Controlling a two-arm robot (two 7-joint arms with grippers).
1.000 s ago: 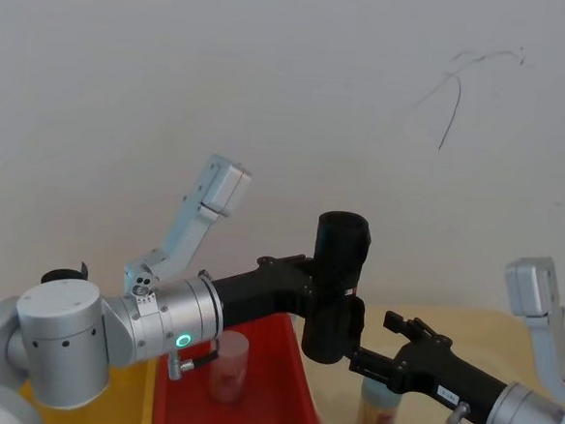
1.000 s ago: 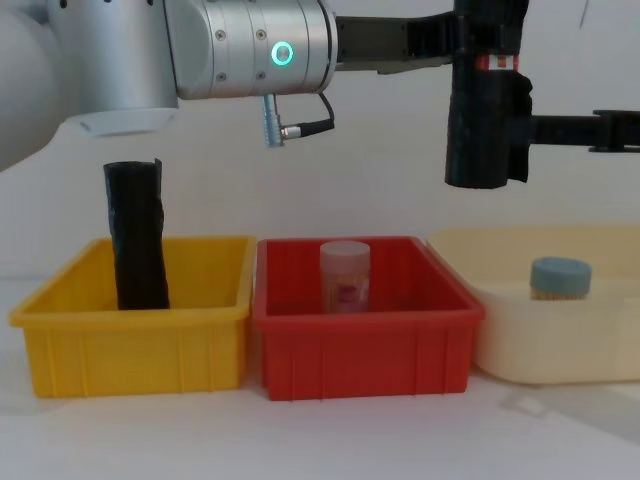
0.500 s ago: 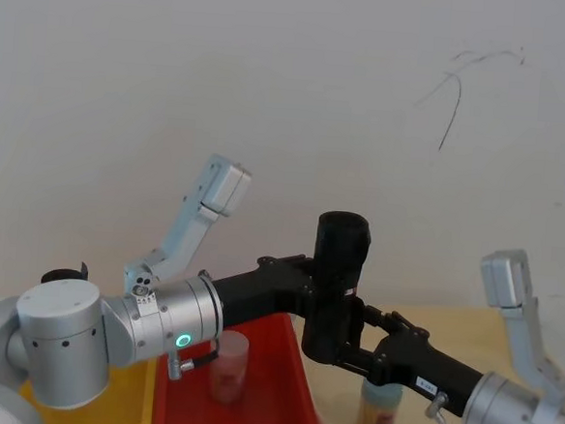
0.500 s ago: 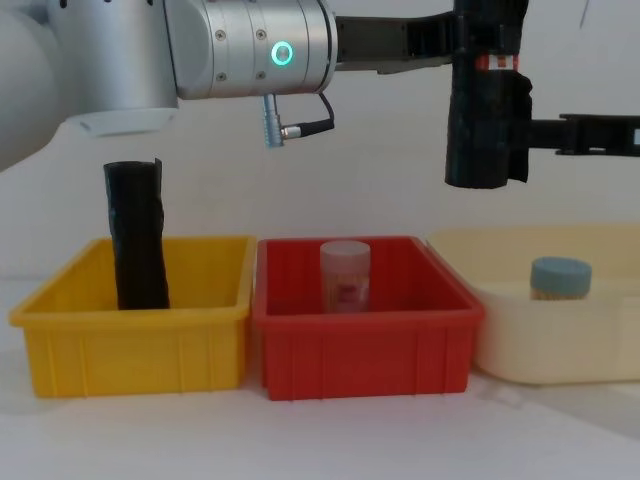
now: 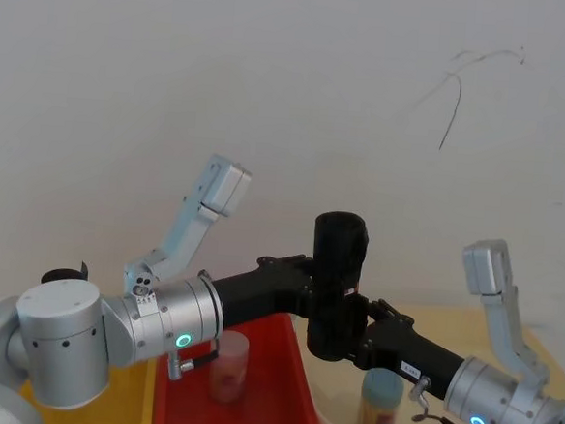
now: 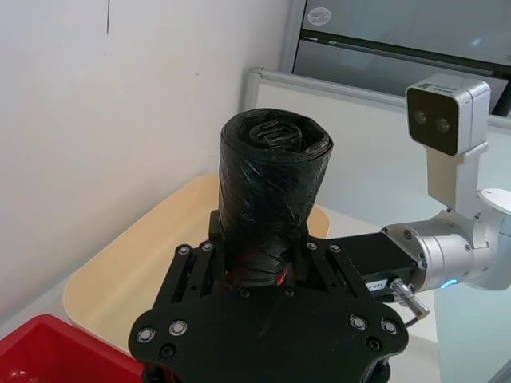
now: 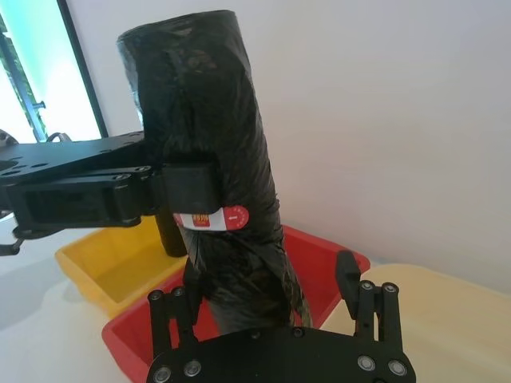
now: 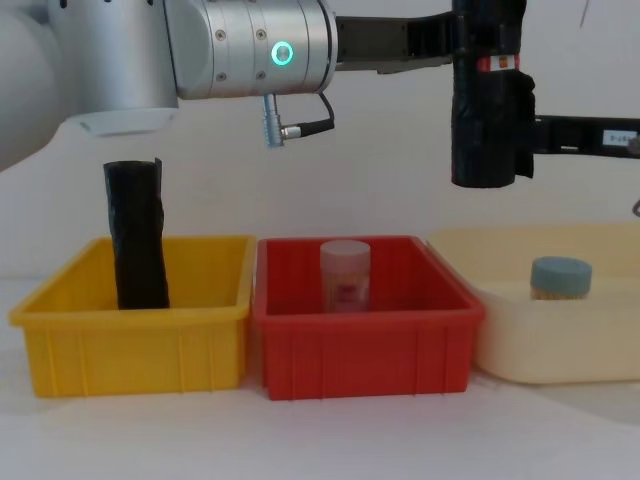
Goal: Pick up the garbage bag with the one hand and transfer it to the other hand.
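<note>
Clamping the garbage bag upright above the red bin's right edge, the left end effector offers its free lower half, likely light but slick, to the right end effector's spread fingers.

The garbage bag, a thick glossy black roll with a red-and-white label band, hangs upright in the air. The left gripper clamps it just above the band. The right gripper straddles its lower part with fingers spread, one clearly apart from the plastic, the other perhaps touching.
</note>
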